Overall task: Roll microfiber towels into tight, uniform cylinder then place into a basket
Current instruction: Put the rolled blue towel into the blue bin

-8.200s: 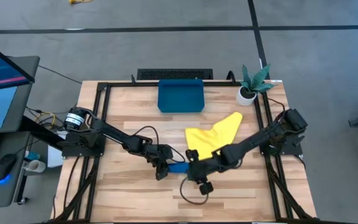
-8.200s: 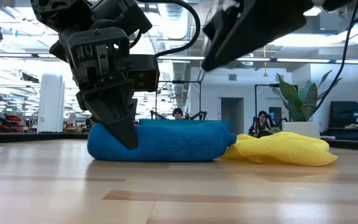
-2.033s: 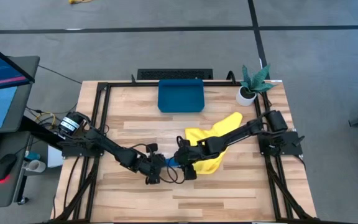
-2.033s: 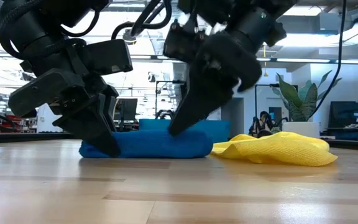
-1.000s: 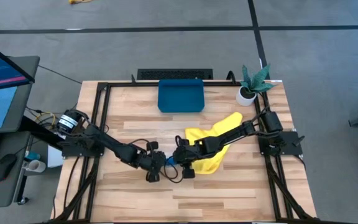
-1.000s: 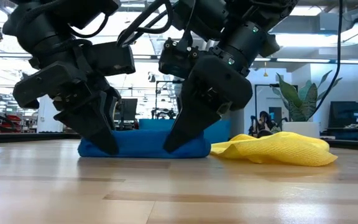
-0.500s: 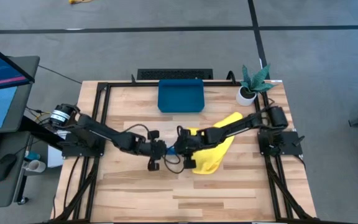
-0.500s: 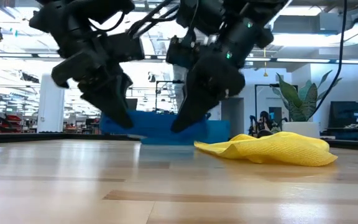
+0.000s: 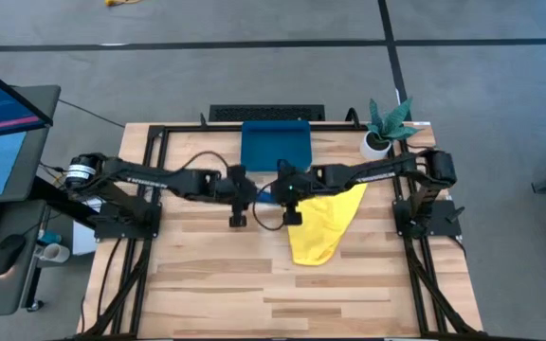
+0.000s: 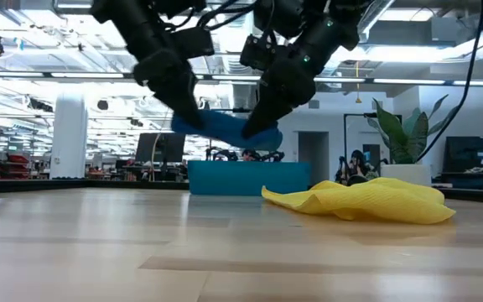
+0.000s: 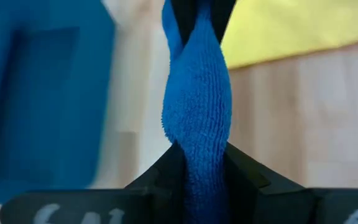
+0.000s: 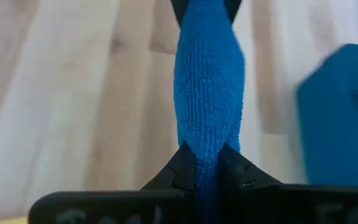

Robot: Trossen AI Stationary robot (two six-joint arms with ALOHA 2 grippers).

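The blue microfiber towel (image 9: 265, 196), rolled into a cylinder, hangs in the air between my two grippers, just in front of the dark-blue basket (image 9: 275, 145). My left gripper (image 9: 250, 196) is shut on the roll's left end and my right gripper (image 9: 281, 196) on its right end. In the low view the roll (image 10: 225, 126) is well above the tabletop and higher than the basket's wall (image 10: 246, 178). The yellow towel (image 9: 320, 223) lies crumpled and unrolled on the table, below the right arm. My left gripper pinches the roll's left end (image 11: 194, 146) between its two fingers (image 11: 160, 177), slanting down from the table's left. The cloth is squeezed narrow there. The roll is lifted clear and about level. My right gripper pinches the roll's right end (image 12: 207, 140) between its two fingers (image 12: 180, 168), slanting down from the table's right. The roll narrows at the pinch and bulges between the two grippers, clear of the table.
A small white pot with a green plant (image 9: 382, 128) stands at the far right corner. Black frame rails (image 9: 159, 170) run along the table's sides. Bare wood (image 9: 254, 284) spreads across the near half.
The left gripper has risen and both grippers have gone toward the table's far edge, up to the basket, now both shut on the blue roll. The roll has been lifted off the table and now hangs clear between them. The yellow towel has stayed on the table.
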